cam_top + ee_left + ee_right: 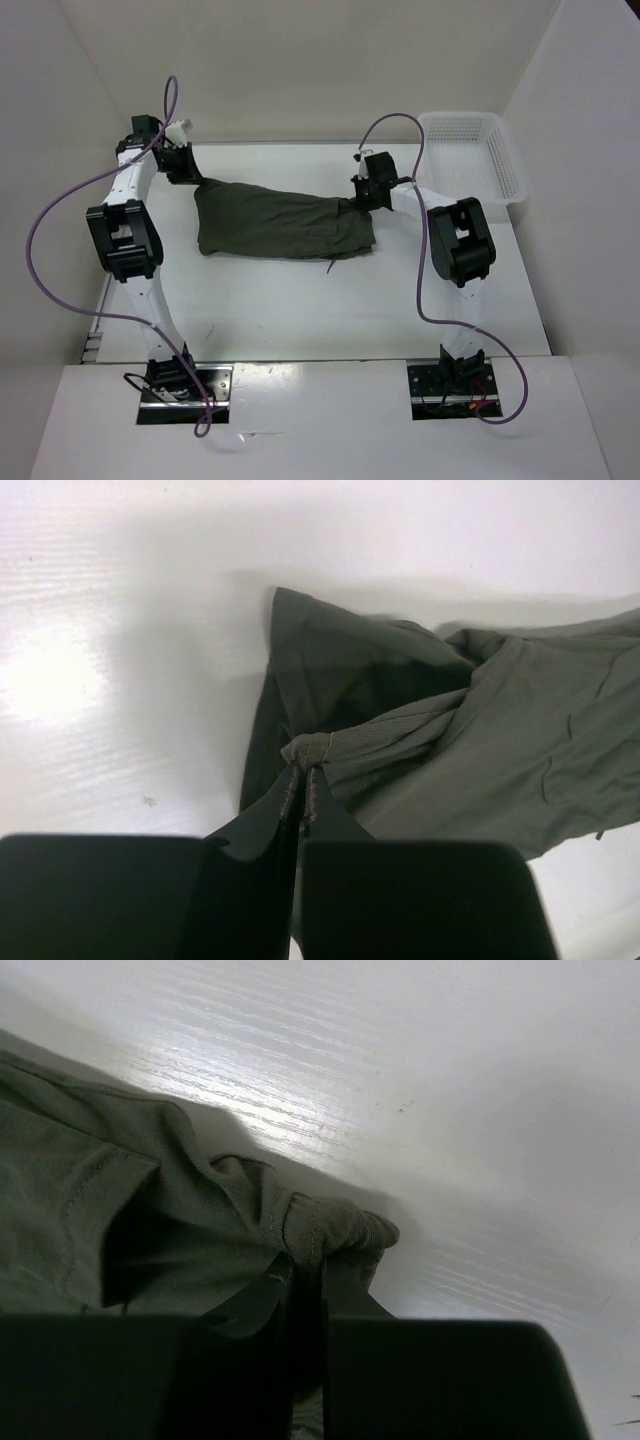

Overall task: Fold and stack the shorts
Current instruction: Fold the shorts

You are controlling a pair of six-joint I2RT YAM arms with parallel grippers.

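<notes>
The dark olive-green shorts [283, 222] lie stretched sideways across the far half of the white table. My left gripper [183, 163] is at their far left corner, shut on a bunched edge of the shorts [420, 750]; its fingertips [303, 772] pinch a small fold of cloth. At the far right corner my right gripper [372, 190] is shut on another fold of the shorts [130, 1230], with the cloth bulging out above its fingertips [307, 1265]. The cloth sags between the two grips.
A white plastic mesh basket [478, 155] stands at the back right corner of the table [300, 300]. White walls close in the back and both sides. Purple cables loop beside each arm.
</notes>
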